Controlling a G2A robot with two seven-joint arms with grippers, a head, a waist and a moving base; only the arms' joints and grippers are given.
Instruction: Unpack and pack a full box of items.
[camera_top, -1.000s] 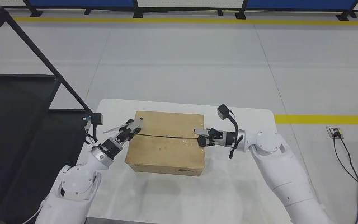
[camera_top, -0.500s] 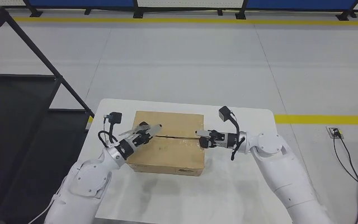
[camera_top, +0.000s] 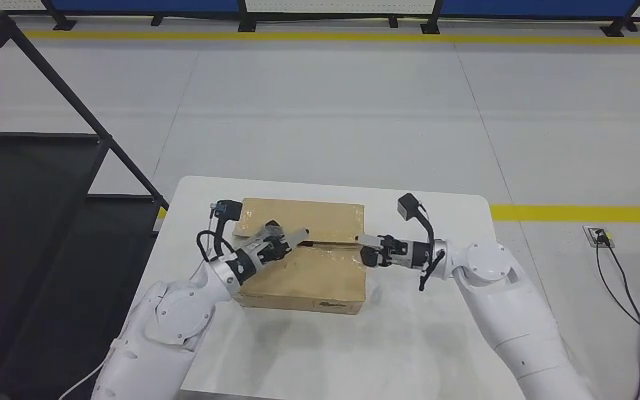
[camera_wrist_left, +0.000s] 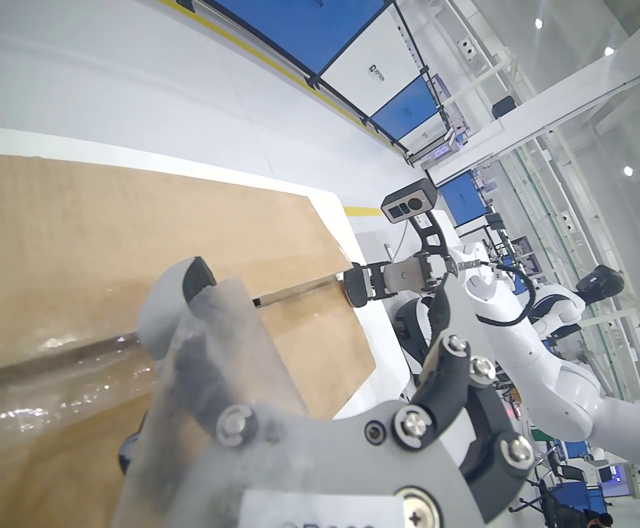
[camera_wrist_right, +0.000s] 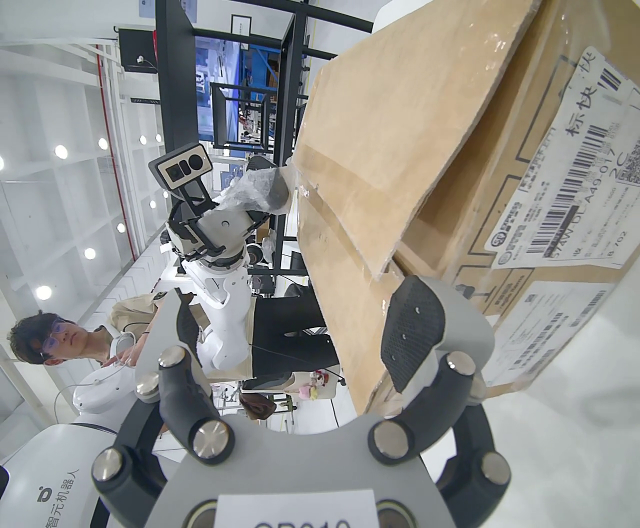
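1. Cardboard box (camera_top: 310, 275) sits on the white table (camera_top: 430, 340), flaps folded over, with a seam along its top.
2. My left gripper (camera_top: 282, 238) hangs over the seam, fingers spread, holding nothing.
3. My right gripper (camera_top: 362, 250) gapes wide at the seam's right end, empty.

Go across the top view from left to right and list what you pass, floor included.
Black panel → left gripper → right gripper → yellow floor stripe → floor socket. The cardboard box overlaps both grippers, so it has no clear place in the order.
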